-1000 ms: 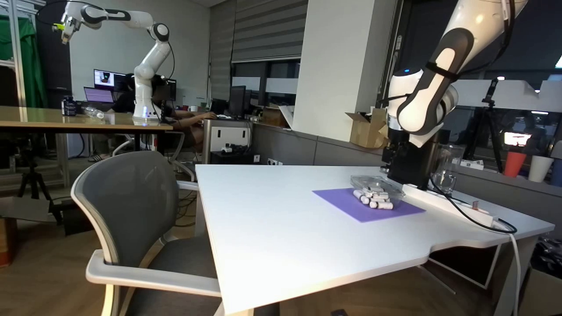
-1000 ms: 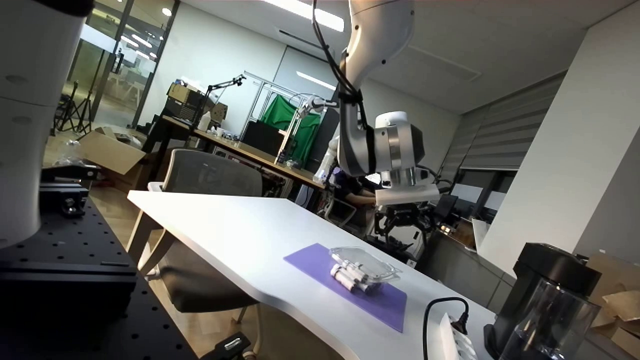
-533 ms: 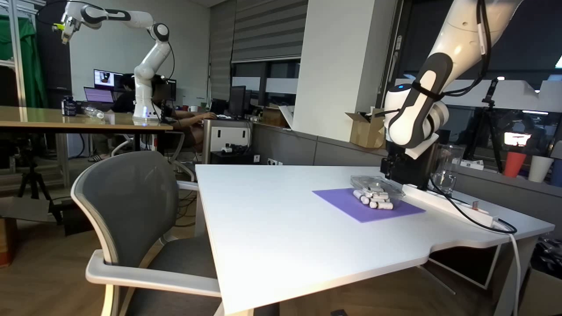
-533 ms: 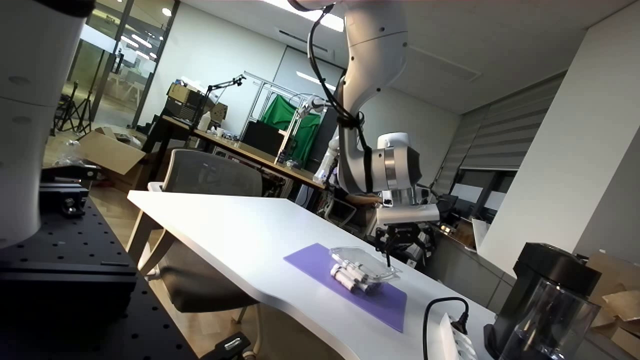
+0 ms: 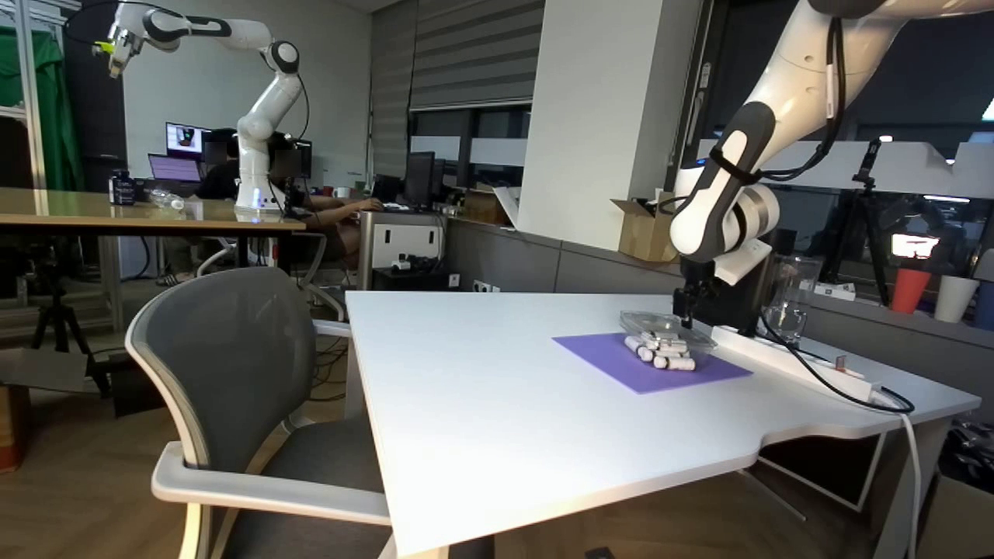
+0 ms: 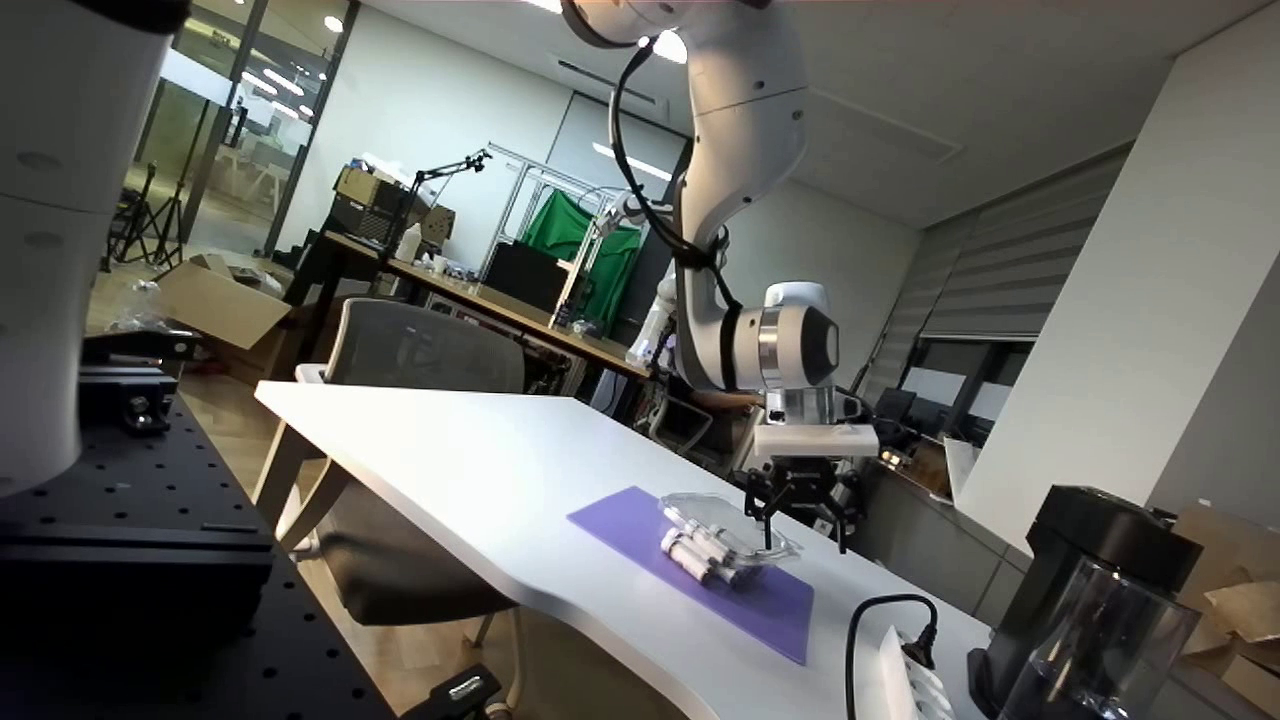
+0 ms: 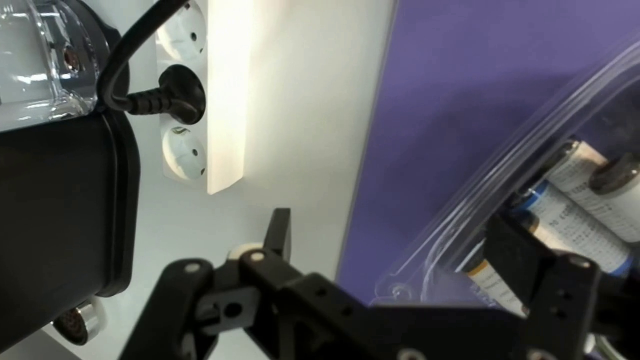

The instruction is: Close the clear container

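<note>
Lowered toward the purple mat (image 6: 620, 515) since the earlier frames, the arm (image 6: 745, 160) holds its gripper (image 6: 805, 548) pointing downward. Fingers (image 7: 281, 230) stand wide apart, gripping nothing. One overlaps the clear container (image 6: 742, 523) on the mat in an exterior view; contact cannot be determined.

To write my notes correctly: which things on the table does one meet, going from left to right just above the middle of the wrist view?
Black appliance, white power strip, purple mat, rim of the clear container, small labelled bottles.
</note>
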Robot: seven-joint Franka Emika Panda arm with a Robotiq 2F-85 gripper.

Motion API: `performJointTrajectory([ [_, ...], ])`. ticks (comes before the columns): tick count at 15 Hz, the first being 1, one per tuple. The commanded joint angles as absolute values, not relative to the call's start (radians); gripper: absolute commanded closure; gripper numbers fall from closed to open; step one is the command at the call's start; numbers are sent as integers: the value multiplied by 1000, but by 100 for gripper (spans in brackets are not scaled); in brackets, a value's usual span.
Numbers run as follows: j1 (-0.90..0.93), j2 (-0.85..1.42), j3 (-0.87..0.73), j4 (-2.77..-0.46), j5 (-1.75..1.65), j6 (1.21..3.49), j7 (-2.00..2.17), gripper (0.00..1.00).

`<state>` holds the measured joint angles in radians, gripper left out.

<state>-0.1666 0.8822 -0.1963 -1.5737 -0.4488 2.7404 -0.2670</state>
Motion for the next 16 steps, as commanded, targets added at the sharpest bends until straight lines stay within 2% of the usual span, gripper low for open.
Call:
performJointTrajectory([
  [1,-183,887,-163,-1533,-403,2649,-339,0],
  [16,-217,874,-99,-1455,-317,2202,-515,0],
])
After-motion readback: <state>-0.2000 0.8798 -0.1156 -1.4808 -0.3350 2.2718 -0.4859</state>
